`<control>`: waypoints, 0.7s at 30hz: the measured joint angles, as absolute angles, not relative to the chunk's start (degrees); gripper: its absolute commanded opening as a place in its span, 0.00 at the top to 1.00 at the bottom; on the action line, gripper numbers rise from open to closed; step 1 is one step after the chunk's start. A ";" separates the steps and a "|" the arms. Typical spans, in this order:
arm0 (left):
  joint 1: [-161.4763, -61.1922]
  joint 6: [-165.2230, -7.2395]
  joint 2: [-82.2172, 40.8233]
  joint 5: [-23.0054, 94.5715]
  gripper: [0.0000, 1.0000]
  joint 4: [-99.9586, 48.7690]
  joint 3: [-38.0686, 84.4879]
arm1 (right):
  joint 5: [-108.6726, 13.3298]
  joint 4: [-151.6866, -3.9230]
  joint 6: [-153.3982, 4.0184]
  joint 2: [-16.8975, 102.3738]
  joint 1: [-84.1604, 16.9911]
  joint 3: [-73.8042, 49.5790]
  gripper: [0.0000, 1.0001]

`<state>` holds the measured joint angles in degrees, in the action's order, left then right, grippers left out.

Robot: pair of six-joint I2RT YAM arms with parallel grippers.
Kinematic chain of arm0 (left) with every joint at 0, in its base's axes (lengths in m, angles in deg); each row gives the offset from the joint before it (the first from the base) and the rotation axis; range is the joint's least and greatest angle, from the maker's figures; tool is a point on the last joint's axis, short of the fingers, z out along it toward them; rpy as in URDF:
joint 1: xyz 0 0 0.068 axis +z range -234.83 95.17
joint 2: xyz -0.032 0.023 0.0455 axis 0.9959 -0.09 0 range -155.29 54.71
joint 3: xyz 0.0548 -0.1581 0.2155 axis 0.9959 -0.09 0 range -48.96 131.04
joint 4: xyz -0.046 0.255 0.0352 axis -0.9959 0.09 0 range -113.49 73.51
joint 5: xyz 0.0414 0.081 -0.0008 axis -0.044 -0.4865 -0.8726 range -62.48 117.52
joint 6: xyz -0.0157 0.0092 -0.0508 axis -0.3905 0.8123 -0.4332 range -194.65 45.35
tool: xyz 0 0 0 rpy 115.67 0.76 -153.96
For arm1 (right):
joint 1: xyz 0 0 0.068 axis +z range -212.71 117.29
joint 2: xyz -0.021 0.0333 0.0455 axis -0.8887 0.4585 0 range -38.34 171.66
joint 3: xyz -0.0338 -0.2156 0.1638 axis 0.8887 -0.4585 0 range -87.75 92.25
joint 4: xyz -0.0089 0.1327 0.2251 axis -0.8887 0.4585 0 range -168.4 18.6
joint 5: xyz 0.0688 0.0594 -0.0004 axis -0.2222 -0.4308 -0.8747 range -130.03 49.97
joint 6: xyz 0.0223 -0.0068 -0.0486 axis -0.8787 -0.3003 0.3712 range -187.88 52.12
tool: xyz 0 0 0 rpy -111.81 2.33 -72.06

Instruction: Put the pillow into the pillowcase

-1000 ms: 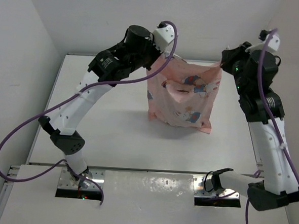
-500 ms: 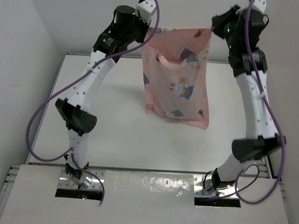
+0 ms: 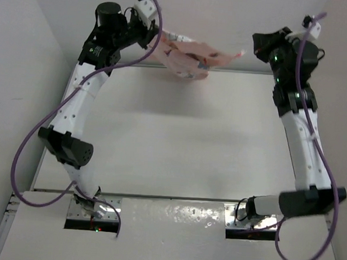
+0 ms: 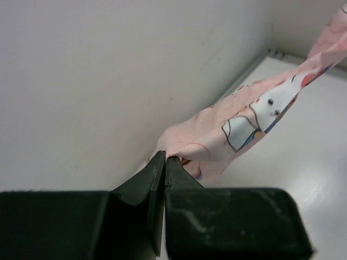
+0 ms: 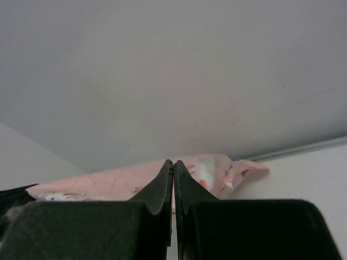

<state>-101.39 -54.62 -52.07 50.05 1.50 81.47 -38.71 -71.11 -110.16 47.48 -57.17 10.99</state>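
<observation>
The pale pink pillowcase point(image 3: 190, 54) with cartoon rabbits is flung out almost level in the air from my left gripper, high above the far edge of the table. My left gripper point(image 3: 157, 37) is shut on its left corner, and the left wrist view shows the jaws point(image 4: 165, 156) pinching the cloth point(image 4: 244, 119). My right gripper point(image 3: 253, 50) is shut and empty, clear of the cloth's right end. In the right wrist view the closed fingertips point(image 5: 173, 161) are empty, with the pink cloth point(image 5: 108, 181) beyond them. The pillow does not show in any view.
The white table point(image 3: 173, 136) lies below the arms. The back wall point(image 3: 216, 15) is close behind the cloth and grippers, and side walls stand at the left point(image 3: 22, 97) and right. Both arms are stretched far up and back.
Both arms have raised and swung back. The pillowcase, which hung down in front of the wall, is now flung up and swinging from the left gripper only.
</observation>
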 measured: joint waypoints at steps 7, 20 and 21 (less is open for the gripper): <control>-100.21 -34.86 -33.43 57.65 1.00 14.46 47.37 | -38.03 -78.76 -108.74 17.34 -49.54 -32.04 1.00; -97.30 -3.08 -14.48 50.59 1.00 41.81 4.51 | -29.35 -68.07 -116.56 7.46 -25.76 -67.93 0.84; -97.33 -2.05 -12.84 49.39 1.00 42.79 2.20 | -28.68 -68.38 -116.52 8.75 -25.00 -67.26 0.71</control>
<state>-97.33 -2.05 -12.84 49.39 42.79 2.20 -28.68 -68.38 -116.52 8.75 -25.00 -67.26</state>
